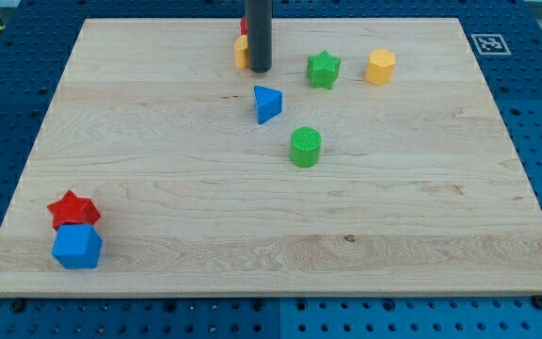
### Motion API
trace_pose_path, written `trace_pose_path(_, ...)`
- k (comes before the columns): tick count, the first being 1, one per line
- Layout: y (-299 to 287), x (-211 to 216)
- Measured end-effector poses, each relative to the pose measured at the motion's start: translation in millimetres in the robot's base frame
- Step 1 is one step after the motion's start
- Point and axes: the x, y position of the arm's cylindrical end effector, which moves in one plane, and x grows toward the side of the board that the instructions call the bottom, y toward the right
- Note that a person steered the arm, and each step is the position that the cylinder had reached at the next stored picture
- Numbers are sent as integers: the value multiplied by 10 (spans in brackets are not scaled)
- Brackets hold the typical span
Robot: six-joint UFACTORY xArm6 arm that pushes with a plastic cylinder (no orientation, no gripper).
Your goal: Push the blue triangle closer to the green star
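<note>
A: Blue triangle [267,104] sits upper centre of the frame, below-left of the green star [324,69]. Where is the rod?

B: The tip [259,71] stands just above-left of the triangle, apart from it. The rod hangs upright; it has no fingers to open or close.

Pale wood-grain board [158,169] on a blue pegboard; blue triangle [267,103], green star [324,69], green cylinder [305,147], yellow hexagon [380,67], red star [72,208], blue cube [77,248] — dark grey rod (my tip [259,71]).
</note>
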Motion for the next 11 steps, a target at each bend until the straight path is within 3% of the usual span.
trace_pose_path(1,-110,-1)
trace_pose_path(2,-705,277)
trace_pose_path(3,-907,742)
trace_pose_path(4,-283,1008)
trace_pose_path(5,33,1008)
trace_pose_path(8,637,1008)
trace_pose_path(11,567,693)
